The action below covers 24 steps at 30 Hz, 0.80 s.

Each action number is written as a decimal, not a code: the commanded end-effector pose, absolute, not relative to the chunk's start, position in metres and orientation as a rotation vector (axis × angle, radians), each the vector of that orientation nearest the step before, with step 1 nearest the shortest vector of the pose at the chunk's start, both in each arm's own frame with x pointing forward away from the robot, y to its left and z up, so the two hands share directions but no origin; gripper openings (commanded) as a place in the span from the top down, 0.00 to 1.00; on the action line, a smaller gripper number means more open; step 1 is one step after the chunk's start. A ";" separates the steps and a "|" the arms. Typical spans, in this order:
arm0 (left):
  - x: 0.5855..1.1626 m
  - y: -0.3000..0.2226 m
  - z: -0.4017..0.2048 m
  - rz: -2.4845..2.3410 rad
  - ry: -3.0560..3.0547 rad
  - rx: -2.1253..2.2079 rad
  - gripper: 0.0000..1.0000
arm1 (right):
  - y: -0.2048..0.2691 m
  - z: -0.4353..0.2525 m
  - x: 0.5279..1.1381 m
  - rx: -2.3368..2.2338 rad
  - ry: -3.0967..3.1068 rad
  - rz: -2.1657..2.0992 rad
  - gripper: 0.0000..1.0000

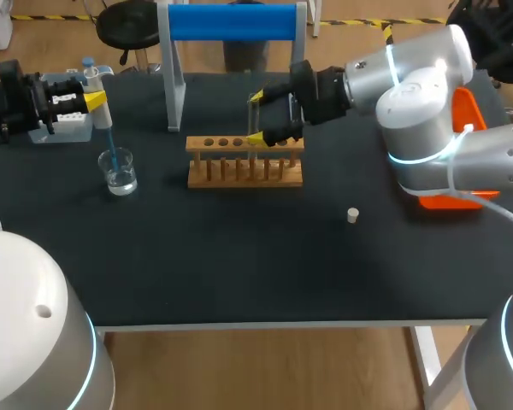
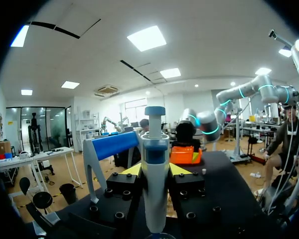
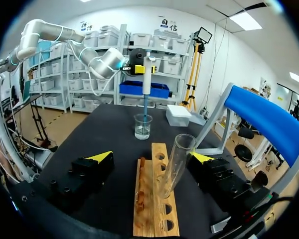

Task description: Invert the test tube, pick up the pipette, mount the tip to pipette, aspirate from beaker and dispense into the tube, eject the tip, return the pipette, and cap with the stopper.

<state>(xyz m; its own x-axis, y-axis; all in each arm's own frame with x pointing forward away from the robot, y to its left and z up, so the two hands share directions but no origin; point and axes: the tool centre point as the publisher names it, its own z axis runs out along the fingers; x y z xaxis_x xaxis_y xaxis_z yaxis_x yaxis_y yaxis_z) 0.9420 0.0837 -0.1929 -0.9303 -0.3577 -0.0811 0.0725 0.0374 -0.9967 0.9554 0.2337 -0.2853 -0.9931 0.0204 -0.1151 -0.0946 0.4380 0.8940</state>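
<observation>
Black cloth covers the table [image 1: 239,265], and the wooden rack [image 1: 244,162] sits a bit above the middle of the head view. The right arm comes in from the right edge, and the right hand [image 1: 257,118] is parked over the rack's right half. The right wrist camera shows its fingers [image 3: 100,157] spread wide, one on either side of the rack. The glass tube [image 3: 175,167] stands in one of the rack's holes, mouth up. It leans toward one yellow tip and is just beside it, but it's hard to tell if they actually touch. The other finger is well away, so nothing's gripped there.

In the upper left of the head view, the left hand [image 1: 97,102] is clamped on the pipette [image 1: 95,84], which it holds upright. The left wrist camera shows the pipette's white body squeezed between the two yellow tips. Its blue tip [image 1: 111,145] pokes down into the little glass beaker [image 1: 118,172], which has some clear liquid in the bottom. The beaker's left of the rack, well apart from it.

The small pale stopper [image 1: 352,214] lies on its own to the lower right of the rack. A white box [image 1: 67,130] sits just under the left hand. A stand [image 1: 231,21] with a blue bar is at the top middle behind the rack. An orange bin [image 1: 467,109] peeks out behind the right arm.
</observation>
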 end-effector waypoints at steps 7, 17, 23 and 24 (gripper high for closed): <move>0.941 0.084 -0.192 -1.962 2.013 -0.293 1.00 | 0.237 -0.291 0.957 -0.075 2.582 1.552 0.00; 0.941 0.084 -0.192 -1.962 2.013 -0.293 1.00 | 0.240 -0.296 0.962 -0.104 2.589 1.528 0.00; 0.941 0.084 -0.192 -1.962 2.013 -0.293 1.00 | 0.242 -0.297 0.965 -0.122 2.596 1.520 0.00; 0.941 0.084 -0.192 -1.962 2.013 -0.293 1.00 | 0.242 -0.298 0.966 -0.125 2.597 1.519 0.00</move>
